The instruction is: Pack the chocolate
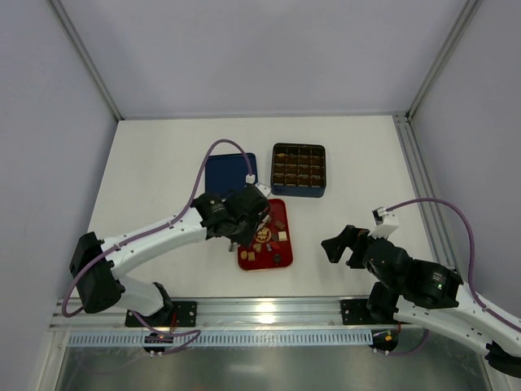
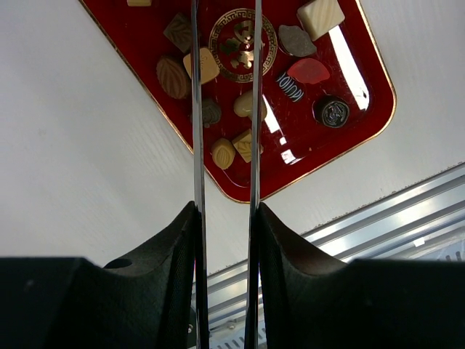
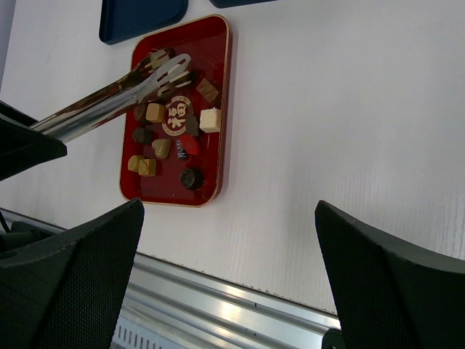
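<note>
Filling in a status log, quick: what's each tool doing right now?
The left tool: closed on the metal tongs.
The right tool: open, holding nothing.

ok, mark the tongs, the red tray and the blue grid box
tongs (image 3: 102, 103), right wrist view, middle of the blades
red tray (image 3: 212, 156), right wrist view, bare floor by its rim
blue grid box (image 1: 299, 193), top external view, near wall

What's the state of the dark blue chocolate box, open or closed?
Open: the box shows its grid of brown cells from above, and the matching blue lid lies flat beside it.
</note>
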`<state>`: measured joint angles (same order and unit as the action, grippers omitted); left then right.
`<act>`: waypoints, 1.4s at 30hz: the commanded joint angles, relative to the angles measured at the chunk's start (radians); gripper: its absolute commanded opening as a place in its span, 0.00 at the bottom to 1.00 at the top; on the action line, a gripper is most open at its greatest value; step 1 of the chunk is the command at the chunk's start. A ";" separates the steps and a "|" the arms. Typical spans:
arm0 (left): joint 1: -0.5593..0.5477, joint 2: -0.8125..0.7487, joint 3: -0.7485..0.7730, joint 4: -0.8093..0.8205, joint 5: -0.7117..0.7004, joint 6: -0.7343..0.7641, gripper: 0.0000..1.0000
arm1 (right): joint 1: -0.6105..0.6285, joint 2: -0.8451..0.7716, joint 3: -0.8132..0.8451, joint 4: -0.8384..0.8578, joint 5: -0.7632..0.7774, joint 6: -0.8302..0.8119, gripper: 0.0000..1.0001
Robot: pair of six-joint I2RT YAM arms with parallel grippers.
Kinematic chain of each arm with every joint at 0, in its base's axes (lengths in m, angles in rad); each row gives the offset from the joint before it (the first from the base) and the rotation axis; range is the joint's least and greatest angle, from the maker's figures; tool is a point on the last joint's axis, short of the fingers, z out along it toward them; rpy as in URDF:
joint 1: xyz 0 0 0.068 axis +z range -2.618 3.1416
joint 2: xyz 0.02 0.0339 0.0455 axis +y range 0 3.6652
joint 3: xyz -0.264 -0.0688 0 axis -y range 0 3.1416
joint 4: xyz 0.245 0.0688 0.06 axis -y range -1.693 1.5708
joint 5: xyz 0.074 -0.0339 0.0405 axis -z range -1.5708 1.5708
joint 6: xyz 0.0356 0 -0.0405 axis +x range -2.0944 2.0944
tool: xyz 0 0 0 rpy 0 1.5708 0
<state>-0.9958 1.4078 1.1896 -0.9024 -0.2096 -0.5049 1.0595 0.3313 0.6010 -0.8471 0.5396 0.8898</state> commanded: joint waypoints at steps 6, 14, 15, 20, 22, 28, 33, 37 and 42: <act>-0.006 -0.043 0.062 -0.021 -0.030 0.011 0.31 | 0.005 -0.015 0.002 0.011 0.030 0.008 1.00; -0.006 -0.018 0.175 -0.047 -0.048 0.022 0.31 | 0.005 -0.014 0.006 0.017 0.030 0.008 1.00; -0.006 -0.010 0.194 -0.050 -0.053 0.026 0.31 | 0.005 -0.012 0.006 0.019 0.030 0.005 1.00; -0.004 0.088 0.359 -0.069 -0.105 0.054 0.32 | 0.005 -0.012 0.020 0.014 0.030 -0.002 1.00; 0.006 0.126 0.419 -0.069 -0.116 0.077 0.32 | 0.005 -0.011 0.040 0.002 0.033 -0.005 1.00; 0.058 0.328 0.646 -0.038 -0.126 0.129 0.32 | 0.005 -0.015 0.108 -0.055 0.042 -0.014 1.00; 0.114 0.492 0.799 0.022 -0.116 0.157 0.31 | 0.004 -0.029 0.143 -0.105 0.054 -0.012 1.00; 0.140 0.591 0.886 0.045 -0.105 0.178 0.31 | 0.005 -0.043 0.167 -0.132 0.062 -0.011 1.00; 0.161 0.649 0.923 0.092 -0.080 0.187 0.32 | 0.005 -0.051 0.183 -0.153 0.062 -0.009 1.00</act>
<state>-0.8421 2.0579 2.0499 -0.8886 -0.3004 -0.3458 1.0592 0.2916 0.7475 -0.9806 0.5751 0.8860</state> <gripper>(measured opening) 0.344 0.996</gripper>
